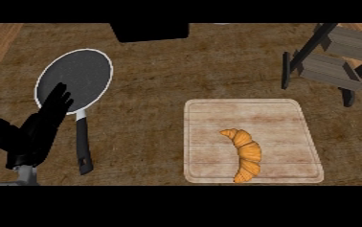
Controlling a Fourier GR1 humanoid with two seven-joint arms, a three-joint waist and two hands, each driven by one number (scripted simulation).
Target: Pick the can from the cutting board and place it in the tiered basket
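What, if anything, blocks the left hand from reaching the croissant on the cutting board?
Probably nothing: the left hand is open, the croissant lies uncovered on the cutting board, and only the low pan handle and counter lie between. It's a long sideways reach, though.

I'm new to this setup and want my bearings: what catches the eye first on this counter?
An orange croissant lies on the pale cutting board at lower right, the only thing on it. At left sits a dark frying pan with a pale rim, its handle toward the robot, and the open left hand shows at its lower edge. The tiered basket stands at upper right.
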